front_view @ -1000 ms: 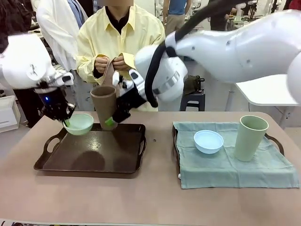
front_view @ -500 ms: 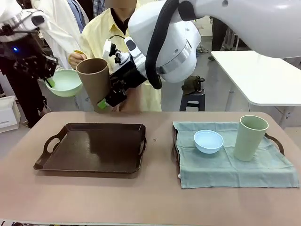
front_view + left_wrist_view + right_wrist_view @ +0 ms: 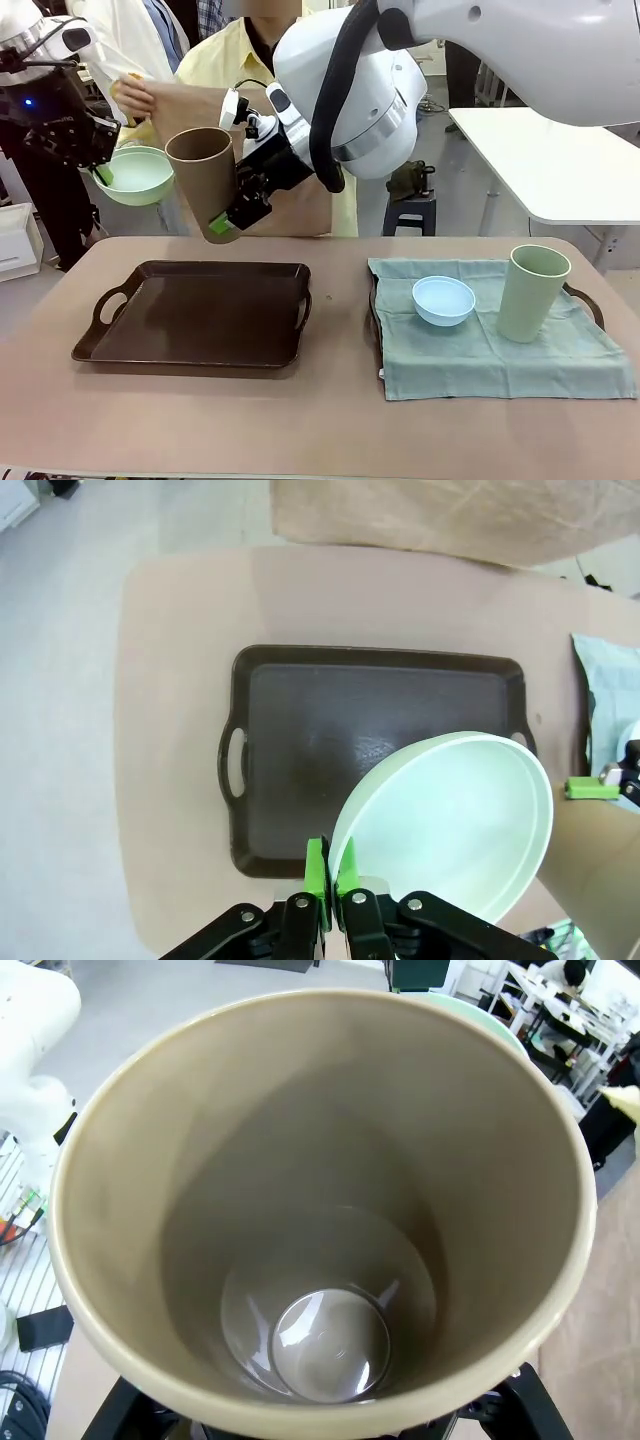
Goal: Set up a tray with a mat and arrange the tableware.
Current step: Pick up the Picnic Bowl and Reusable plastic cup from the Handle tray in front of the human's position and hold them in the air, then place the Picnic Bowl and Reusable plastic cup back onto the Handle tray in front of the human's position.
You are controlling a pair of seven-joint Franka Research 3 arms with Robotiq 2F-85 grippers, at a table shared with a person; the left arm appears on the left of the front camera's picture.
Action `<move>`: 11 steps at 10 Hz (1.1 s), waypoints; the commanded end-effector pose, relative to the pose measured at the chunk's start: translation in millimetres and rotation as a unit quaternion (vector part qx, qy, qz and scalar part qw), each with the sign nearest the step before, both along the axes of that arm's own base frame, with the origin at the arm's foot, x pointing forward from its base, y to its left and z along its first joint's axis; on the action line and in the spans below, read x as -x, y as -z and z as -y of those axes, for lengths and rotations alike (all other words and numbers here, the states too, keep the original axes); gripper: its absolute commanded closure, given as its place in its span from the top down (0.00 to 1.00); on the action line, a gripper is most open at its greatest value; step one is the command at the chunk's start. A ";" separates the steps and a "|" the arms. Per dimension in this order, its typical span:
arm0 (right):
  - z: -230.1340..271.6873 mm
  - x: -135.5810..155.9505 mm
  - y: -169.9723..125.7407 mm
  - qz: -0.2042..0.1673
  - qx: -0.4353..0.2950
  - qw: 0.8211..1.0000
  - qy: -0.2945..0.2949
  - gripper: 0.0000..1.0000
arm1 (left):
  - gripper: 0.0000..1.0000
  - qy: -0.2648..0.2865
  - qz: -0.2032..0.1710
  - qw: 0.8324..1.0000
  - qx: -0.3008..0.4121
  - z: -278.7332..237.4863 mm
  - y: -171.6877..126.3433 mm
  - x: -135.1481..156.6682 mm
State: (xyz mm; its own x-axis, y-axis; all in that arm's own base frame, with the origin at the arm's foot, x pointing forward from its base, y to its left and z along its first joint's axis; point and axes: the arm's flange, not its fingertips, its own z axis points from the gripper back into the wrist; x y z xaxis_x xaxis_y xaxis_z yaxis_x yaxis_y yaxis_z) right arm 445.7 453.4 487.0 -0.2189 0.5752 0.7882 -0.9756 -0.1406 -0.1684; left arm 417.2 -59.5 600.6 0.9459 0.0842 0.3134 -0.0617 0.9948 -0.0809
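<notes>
A pale brown surface [image 3: 320, 430] with rounded corners is seen in the foreground. Behind it, at the right, a white table [image 3: 560, 170] is placed on a light grey floor [image 3: 465, 215]. A small black stool [image 3: 412, 208] is found near it.

- Bright, even indoor light from above; shadows on the table [image 3: 300, 430] are soft and faint.
- The dark tray [image 3: 200, 320] shows a pale sheen near its middle in the left wrist view only.
- The mint green bowl [image 3: 450, 820] looks nearly washed out inside.
- The brown tumbler [image 3: 320, 1210] has a bright glare spot at its bottom.
- The left wrist view bows the table's edges slightly; the tumbler's rim is a little soft.
</notes>
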 end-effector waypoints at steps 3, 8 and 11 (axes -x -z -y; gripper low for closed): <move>-2.0 -1.2 -3.5 0.001 -0.005 1.000 -0.007 0.22 | 0.00 0.006 0.008 1.000 -0.001 1.1 -0.8 -2.6; -2.0 -1.2 -3.5 0.001 -0.005 1.000 -0.007 0.22 | 0.00 0.006 0.008 1.000 -0.001 1.1 -0.8 -2.6; -2.0 -1.2 -3.5 0.001 -0.005 1.000 -0.007 0.22 | 0.00 0.006 0.008 1.000 -0.001 1.1 -0.8 -2.6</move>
State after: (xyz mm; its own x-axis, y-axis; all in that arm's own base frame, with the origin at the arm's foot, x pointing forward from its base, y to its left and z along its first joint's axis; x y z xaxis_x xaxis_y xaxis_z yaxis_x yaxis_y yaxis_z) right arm 445.8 454.4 489.3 -0.2217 0.5720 0.7897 -0.9750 -0.1424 -0.1706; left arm 417.3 -59.5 600.7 0.9458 0.0841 0.3137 -0.0616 0.9948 -0.0810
